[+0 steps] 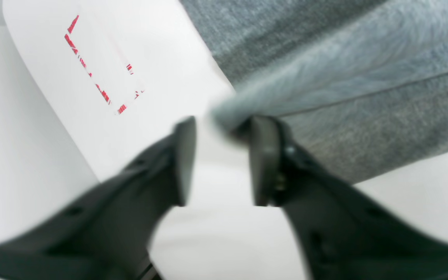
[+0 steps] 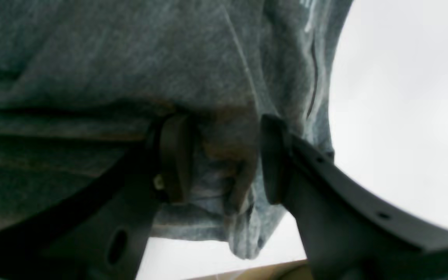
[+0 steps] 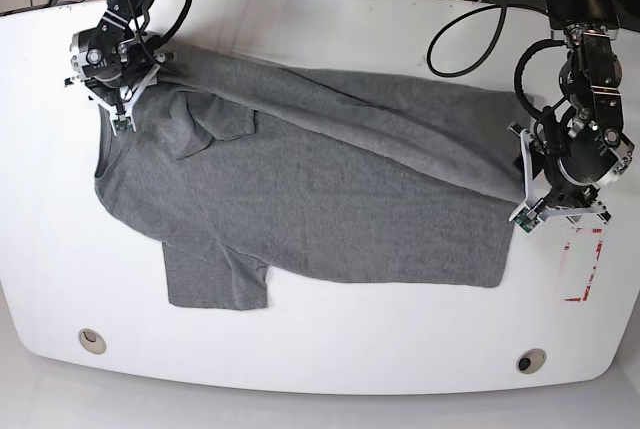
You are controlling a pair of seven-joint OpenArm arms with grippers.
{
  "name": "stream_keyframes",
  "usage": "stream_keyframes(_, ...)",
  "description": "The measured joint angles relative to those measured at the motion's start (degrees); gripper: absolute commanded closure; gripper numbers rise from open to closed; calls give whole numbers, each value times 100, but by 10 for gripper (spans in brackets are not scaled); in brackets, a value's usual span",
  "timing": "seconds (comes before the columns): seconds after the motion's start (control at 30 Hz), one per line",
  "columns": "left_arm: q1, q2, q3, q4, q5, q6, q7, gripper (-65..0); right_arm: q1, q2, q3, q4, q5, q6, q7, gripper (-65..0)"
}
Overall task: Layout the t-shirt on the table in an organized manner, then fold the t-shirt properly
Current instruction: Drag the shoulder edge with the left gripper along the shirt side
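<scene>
White and glossy, the curved-edged counter point(image 3: 330, 364) fills my base view, with dark cables lying on the floor past its far edge. On it I see the plain heather-grey short-sleeved cotton t-shirt point(image 3: 320, 194) spread across the middle, one long band of it folded over diagonally from the far corner toward the red-and-white sticker point(image 3: 583, 264). One sleeve sticks out toward the near edge, above a round metal grommet point(image 3: 92, 340); a second grommet point(image 3: 530, 360) sits near the sticker's side. My left hand point(image 1: 220, 159) stands with fingers apart, a blurred corner of cloth at the tip of one finger. My right hand point(image 2: 224, 155) has its fingers spread with bunched grey fabric between them; I cannot tell whether they grip it.
</scene>
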Motion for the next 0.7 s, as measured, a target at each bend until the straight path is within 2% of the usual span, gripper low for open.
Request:
stream_keyframes(0.07, -4, -42, -4, 0, 199, 0, -4, -393, 28, 20, 0, -2, 2, 0, -17, -270)
stream_keyframes(0.17, -22, -85, -28, -2, 474, 0, -223, -399, 46, 92, -2, 59, 0, 0, -44, -274)
stream_keyframes(0.4, -269, -278, -31, -9, 531, 0, -372, -399, 227, 168, 4, 466, -33, 0, -83, -276)
stream_keyframes(0.7, 221, -120, -39, -9, 529, 0, -387, -397, 361, 160, 2, 505, -37, 0, -101, -271)
